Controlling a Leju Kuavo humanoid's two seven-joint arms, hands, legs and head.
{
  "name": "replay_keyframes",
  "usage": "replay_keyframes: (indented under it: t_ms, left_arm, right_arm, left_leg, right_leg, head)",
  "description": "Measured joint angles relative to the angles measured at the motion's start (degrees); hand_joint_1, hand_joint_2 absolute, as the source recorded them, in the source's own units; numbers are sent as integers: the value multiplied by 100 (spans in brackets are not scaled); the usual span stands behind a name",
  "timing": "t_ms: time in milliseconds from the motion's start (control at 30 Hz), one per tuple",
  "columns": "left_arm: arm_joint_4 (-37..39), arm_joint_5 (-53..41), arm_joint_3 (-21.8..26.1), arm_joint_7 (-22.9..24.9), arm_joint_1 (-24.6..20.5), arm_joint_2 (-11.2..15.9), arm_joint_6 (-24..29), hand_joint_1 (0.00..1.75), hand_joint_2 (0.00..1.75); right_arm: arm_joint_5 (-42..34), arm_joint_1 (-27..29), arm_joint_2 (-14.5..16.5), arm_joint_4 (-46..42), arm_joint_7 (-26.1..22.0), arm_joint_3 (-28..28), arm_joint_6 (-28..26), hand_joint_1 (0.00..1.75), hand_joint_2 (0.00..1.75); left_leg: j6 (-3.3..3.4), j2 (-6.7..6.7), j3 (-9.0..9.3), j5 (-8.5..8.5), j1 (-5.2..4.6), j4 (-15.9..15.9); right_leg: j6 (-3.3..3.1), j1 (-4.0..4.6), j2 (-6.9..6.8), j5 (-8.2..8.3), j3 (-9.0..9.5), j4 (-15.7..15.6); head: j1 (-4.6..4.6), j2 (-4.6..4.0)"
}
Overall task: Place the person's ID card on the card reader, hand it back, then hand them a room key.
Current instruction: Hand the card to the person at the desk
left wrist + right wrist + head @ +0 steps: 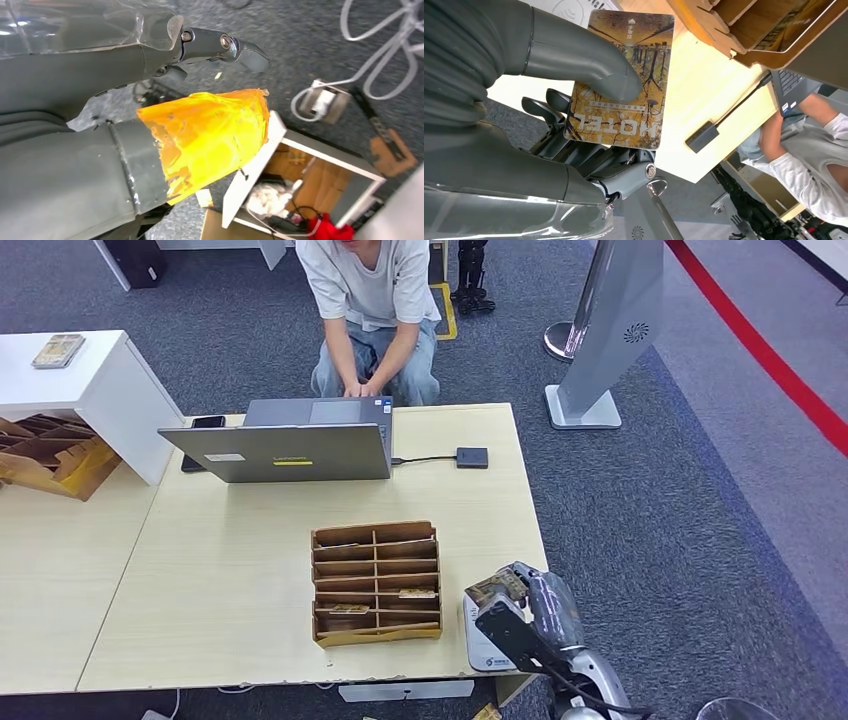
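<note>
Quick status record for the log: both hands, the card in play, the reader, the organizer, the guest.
right hand: holds a card, thumb pressed on its face, above the table's near right corner
card: brown, printed HOTEL
left hand: holds nothing, orange-covered thumb, hanging over the floor
card reader: white, near right corner of the table, partly under the right hand
organizer: cardboard, cards in a few slots
person: seated at the far side, hands at the laptop
</note>
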Motion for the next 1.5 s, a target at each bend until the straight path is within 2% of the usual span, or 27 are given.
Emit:
replay_keyframes:
  t_ms: [233,500,967,1500]
  left_arm:
    - [18,-79,241,360,5,-184,131,0,0]
    - [66,-184,367,527,2,-330,197,0,0]
    - [103,-443,404,608,-13,-377,202,0,0]
    - [151,-671,404,653,-27,-447,224,0,0]
  right_arm:
    - [43,8,0,-41,176,46,88,175,175]
    - [-185,139,-77,57,370,45,318,175,175]
    - [-530,111,-166,489,526,47,622,175,175]
    - [-644,-205,-160,881,478,86,738,175,175]
  left_leg:
    - [0,0,0,0,0,0]
    - [0,0,-1,0,0,0]
    - [0,0,-1,0,0,0]
    - [0,0,0,0,0,0]
  right_leg:
    - [0,0,0,0,0,0]
    - [0,0,0,0,-1,0]
    - [0,0,0,0,-1,0]
    - [0,0,0,0,0,0]
  head:
    - [0,0]
    - [-1,0]
    - [-1,0]
    - [-1,0]
